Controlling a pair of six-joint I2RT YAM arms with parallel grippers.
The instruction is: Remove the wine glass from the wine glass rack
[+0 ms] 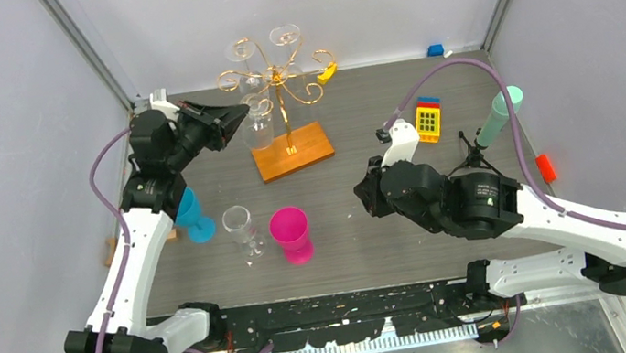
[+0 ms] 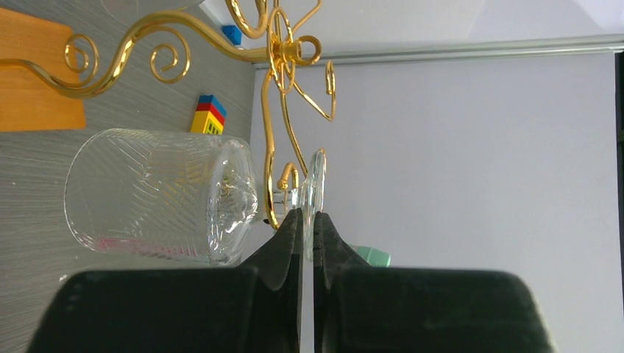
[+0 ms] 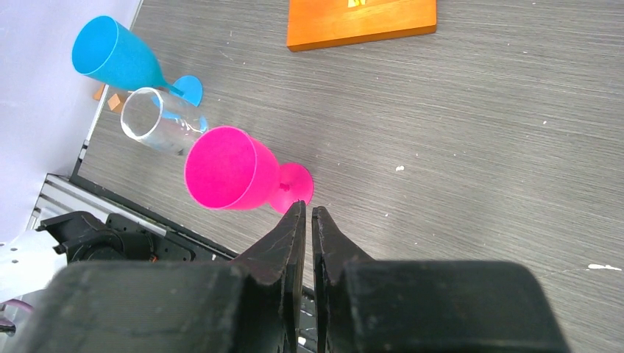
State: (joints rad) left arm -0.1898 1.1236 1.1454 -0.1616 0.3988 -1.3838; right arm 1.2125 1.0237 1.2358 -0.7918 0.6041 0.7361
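Note:
The wine glass rack (image 1: 277, 75) is a gold wire tree on an orange-brown wooden base (image 1: 292, 152) at the back middle of the table. A clear ribbed wine glass (image 1: 258, 127) hangs upside down from a left scroll arm. In the left wrist view its bowl (image 2: 154, 195) lies to the left and its thin foot disc (image 2: 315, 191) stands edge-on between my fingers. My left gripper (image 2: 308, 220) is shut on that foot, right beside the gold wire (image 2: 269, 176). My right gripper (image 3: 308, 209) is shut and empty, hovering high over the table near the pink goblet (image 3: 228, 169).
Two more clear glasses (image 1: 241, 53) (image 1: 283, 35) hang on the rack's top. A blue goblet (image 1: 192, 214), a clear glass (image 1: 241, 228) and the pink goblet (image 1: 290, 233) stand front left. A toy block (image 1: 429, 119) and a green cup on a black tripod (image 1: 497, 116) stand to the right.

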